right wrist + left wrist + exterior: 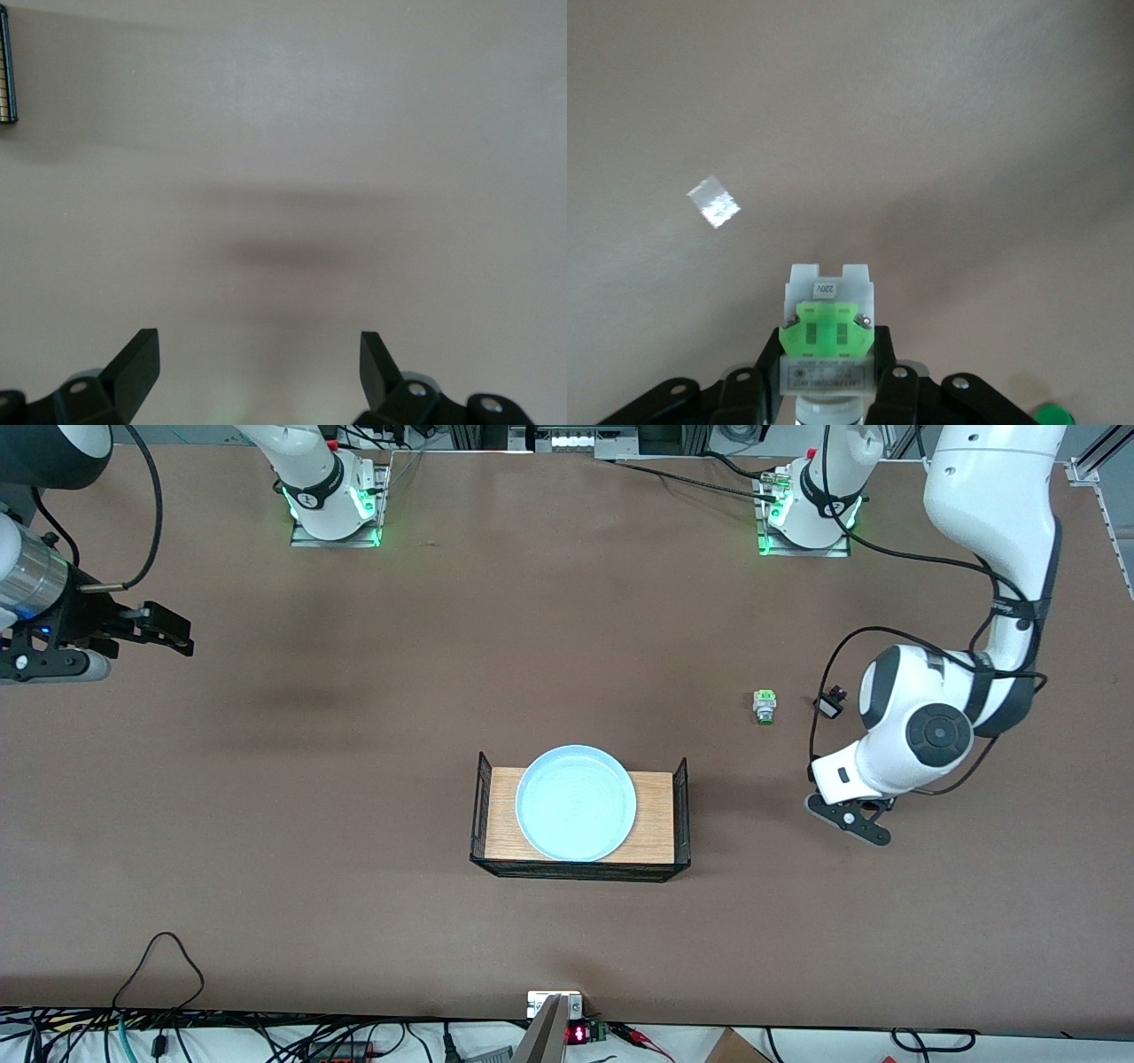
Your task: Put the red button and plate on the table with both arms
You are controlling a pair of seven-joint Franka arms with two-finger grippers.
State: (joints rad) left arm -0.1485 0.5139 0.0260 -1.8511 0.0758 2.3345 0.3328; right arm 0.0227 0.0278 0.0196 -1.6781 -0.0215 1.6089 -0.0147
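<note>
Plate (576, 803) sits on the tray (651, 815) at mid-table. We see the left gripper (828, 390) pinching the red button (828, 341) over the table (354, 779), at the plate's three o'clock. Right gripper (257, 367) waits spread wide.

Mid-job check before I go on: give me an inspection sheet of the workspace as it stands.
Surface: flat brown matte tabletop; one small shiny patch shows in the left wrist view.
Job's things: round pale-blue plate lies on the small wooden tray with black wire ends, not yet on the table; whitish push-button part with a bright green block is held, cap end hidden.
Clutter: similar small green-tipped part on the table, toward the left arm's end.
Grippers: left gripper shut on the push-button part, above the table; right gripper open, waiting over the right arm's end.
Cables: black cable loop at the near edge.
Surroundings: small red-digit display at the near edge.
</note>
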